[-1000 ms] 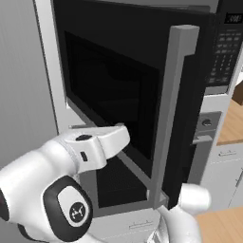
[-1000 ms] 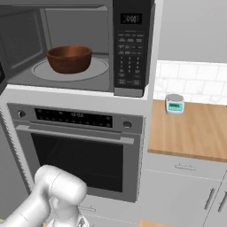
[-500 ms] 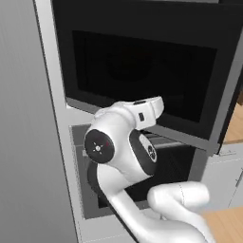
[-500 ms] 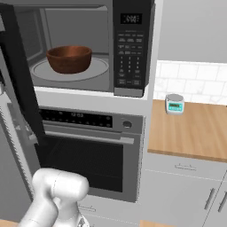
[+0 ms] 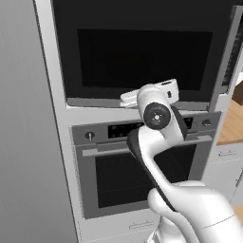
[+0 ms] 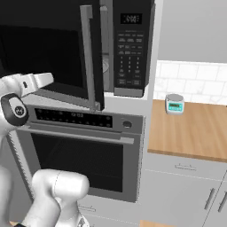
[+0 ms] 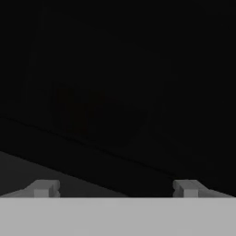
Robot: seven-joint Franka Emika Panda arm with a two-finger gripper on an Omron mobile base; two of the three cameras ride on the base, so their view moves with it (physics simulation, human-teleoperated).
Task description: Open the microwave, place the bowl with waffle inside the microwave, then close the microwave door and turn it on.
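Gripper point(image 7: 115, 188) with fingertips point(image 7: 42, 188) wide apart, nothing between them — pressed close to dark glass of microwave door point(image 5: 142, 61). Door nearly closed, slightly ajar; its grey bar handle point(image 6: 90, 57) far side of gripper, next to keypad strip point(image 6: 129, 48). Oven point(image 6: 80, 150) directly below gripper. Small kitchen scale on wooden counter point(image 6: 195, 133), well off beyond handle.
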